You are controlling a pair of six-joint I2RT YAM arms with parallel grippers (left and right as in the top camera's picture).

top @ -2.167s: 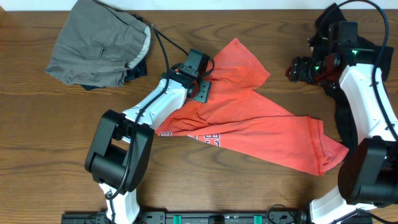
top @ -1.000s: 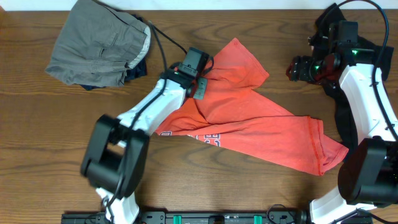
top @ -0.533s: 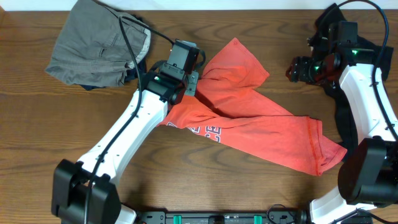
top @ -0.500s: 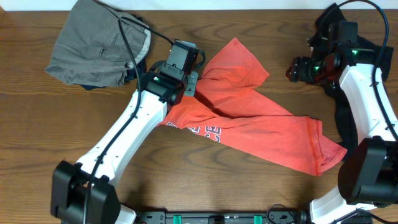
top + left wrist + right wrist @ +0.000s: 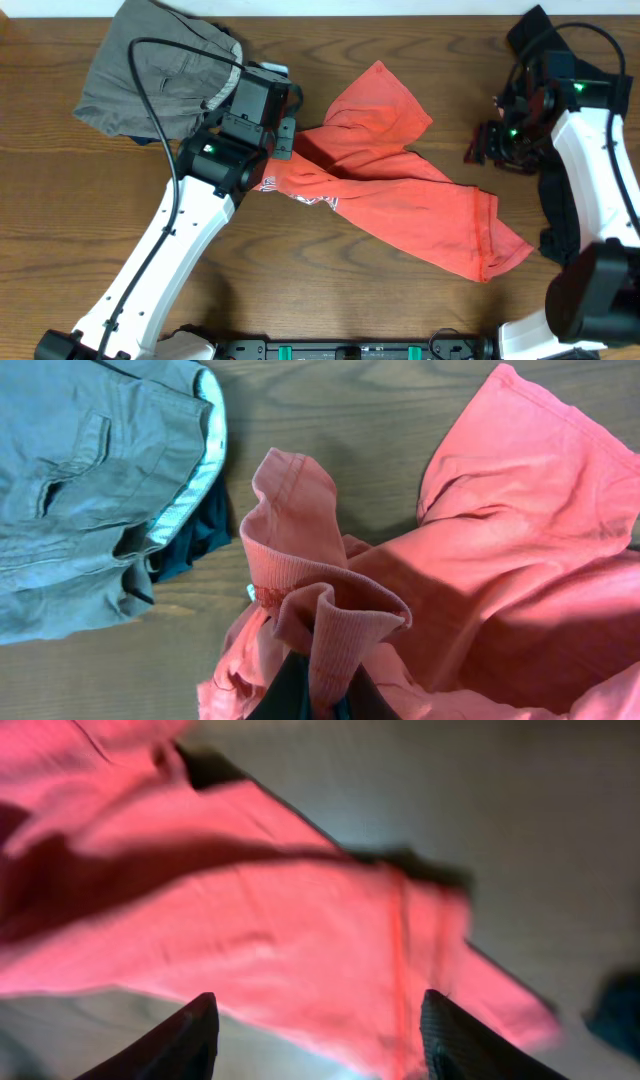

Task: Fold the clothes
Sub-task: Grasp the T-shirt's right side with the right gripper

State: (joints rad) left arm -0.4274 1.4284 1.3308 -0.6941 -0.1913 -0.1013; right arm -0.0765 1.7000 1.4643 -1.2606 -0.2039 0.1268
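Two hands: my left hand clamps tight on the coral T-shirt collar, my right hand hangs open, empty, nearby.

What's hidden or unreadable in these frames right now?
Overhead: chest lettering on the coral T-shirt is creased under a fold, unreadable.
Left wrist: left pincer mostly cut off by the bottom edge, tips buried in the collar.
Left wrist: navy piece mostly under the shorts.
Right wrist: whole frame motion-blurred; fabric detail beyond the right pincer is smeared.
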